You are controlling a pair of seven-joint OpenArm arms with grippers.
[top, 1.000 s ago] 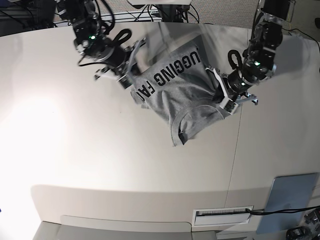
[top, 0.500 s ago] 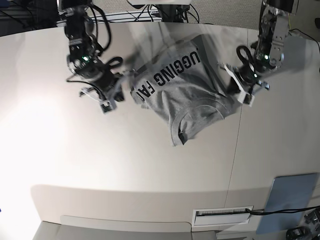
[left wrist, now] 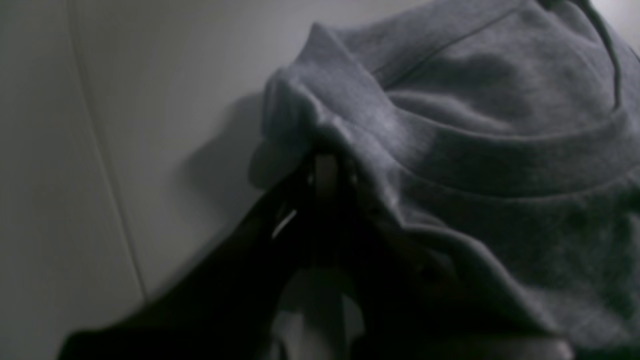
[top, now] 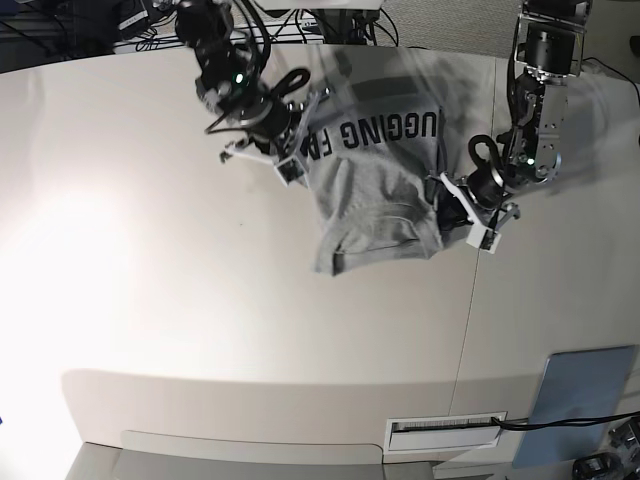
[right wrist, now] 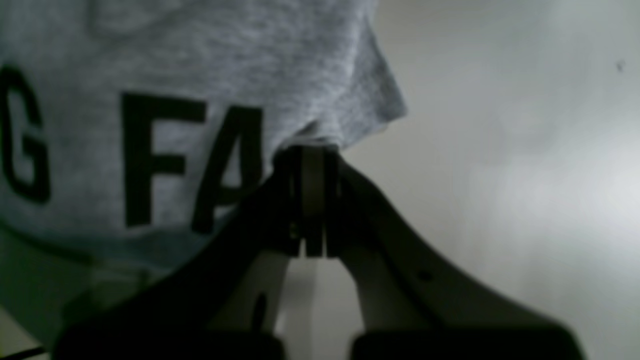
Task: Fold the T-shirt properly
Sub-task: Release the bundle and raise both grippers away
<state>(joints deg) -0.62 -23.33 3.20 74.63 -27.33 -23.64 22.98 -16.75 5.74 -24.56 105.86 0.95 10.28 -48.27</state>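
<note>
Two grippers are pressed together on cloth: one side of the grey T-shirt is pinched by the left gripper, the other by the right gripper. The shirt is spread unevenly between them, near the table's arm-side edge, its dark lettering turned toward that edge.
</note>
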